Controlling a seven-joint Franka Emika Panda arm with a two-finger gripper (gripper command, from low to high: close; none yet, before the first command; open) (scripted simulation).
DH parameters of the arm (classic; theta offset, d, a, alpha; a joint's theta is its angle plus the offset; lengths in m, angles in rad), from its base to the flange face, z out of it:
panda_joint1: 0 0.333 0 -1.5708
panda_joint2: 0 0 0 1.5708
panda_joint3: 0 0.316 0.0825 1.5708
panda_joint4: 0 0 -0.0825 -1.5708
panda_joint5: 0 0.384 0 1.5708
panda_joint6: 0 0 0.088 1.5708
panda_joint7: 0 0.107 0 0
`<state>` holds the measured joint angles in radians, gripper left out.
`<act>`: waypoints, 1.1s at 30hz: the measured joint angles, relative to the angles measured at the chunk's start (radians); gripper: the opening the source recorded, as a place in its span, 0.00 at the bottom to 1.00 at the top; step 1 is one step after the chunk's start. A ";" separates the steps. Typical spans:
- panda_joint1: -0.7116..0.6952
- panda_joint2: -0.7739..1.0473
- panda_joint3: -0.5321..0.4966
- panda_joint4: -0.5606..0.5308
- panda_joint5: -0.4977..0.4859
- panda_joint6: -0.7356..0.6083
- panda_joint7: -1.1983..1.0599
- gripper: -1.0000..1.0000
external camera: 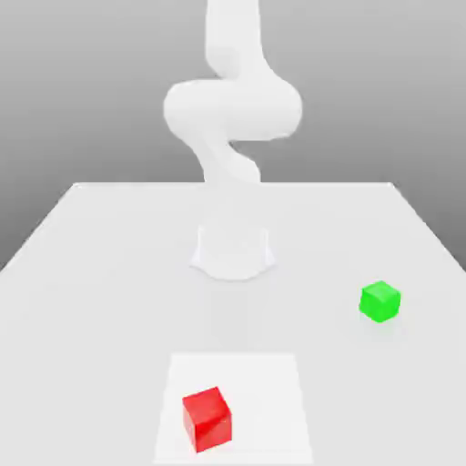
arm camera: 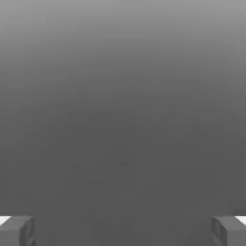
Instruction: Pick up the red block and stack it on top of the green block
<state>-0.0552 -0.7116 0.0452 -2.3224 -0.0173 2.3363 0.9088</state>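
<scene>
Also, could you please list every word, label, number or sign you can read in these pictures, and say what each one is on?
None: there is no readable text.
The red block has plain glossy faces.
The green block has plain faces too.
The white table and the pale square patch under the red block carry no marks.
The white arm shows no label or brand.

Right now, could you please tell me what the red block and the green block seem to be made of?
The red block looks like smooth, glossy plastic, judging by the lighter sheen on its faces. The green block has the same plain, shiny look, though as simulator renders their material stays open.
</scene>
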 joint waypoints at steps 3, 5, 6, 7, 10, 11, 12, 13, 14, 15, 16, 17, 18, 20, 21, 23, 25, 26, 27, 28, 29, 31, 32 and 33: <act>-0.061 0.111 0.050 -0.028 -0.028 0.045 0.141 0.50; -0.099 0.182 0.081 -0.046 -0.046 0.074 0.231 0.50; -0.116 0.218 0.095 -0.055 -0.056 0.088 0.277 0.50; -0.134 0.253 0.108 -0.064 -0.066 0.103 0.321 0.50; -0.180 0.360 0.143 -0.090 -0.095 0.145 0.458 0.50; -0.193 0.395 0.152 -0.099 -0.105 0.159 0.503 0.50; -0.205 0.431 0.160 -0.108 -0.115 0.173 0.548 0.50; -0.215 0.466 0.166 -0.117 -0.124 0.188 0.593 0.50; -0.223 0.502 0.170 -0.125 -0.133 0.202 0.638 0.50; -0.230 0.537 0.172 -0.134 -0.140 0.216 0.681 0.50; -0.236 0.572 0.174 -0.143 -0.146 0.231 0.723 0.50; -0.240 0.607 0.174 -0.152 -0.150 0.245 0.765 0.50; -0.246 0.641 0.173 -0.161 -0.152 0.260 0.804 0.50; -0.251 0.708 0.171 -0.179 -0.147 0.290 0.877 0.50; -0.254 0.741 0.170 -0.189 -0.139 0.306 0.910 0.50; -0.251 0.804 0.169 -0.208 -0.113 0.338 0.968 0.50; -0.248 0.867 0.167 -0.221 -0.086 0.374 1.012 0.50; -0.241 0.901 0.159 -0.220 -0.090 0.399 1.028 0.50; -0.229 0.936 0.145 -0.217 -0.097 0.427 1.040 0.50; -0.220 0.971 0.132 -0.212 -0.113 0.456 1.055 0.50; -0.208 1.008 0.116 -0.207 -0.129 0.485 1.068 0.50; -0.186 1.064 0.089 -0.199 -0.153 0.531 1.087 0.00; -0.186 1.064 0.089 -0.199 -0.153 0.531 1.087 0.00; -0.186 1.064 0.089 -0.199 -0.153 0.532 1.087 0.00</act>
<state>-0.2412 0.3522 0.1345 -2.5212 -0.1702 2.8679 1.9962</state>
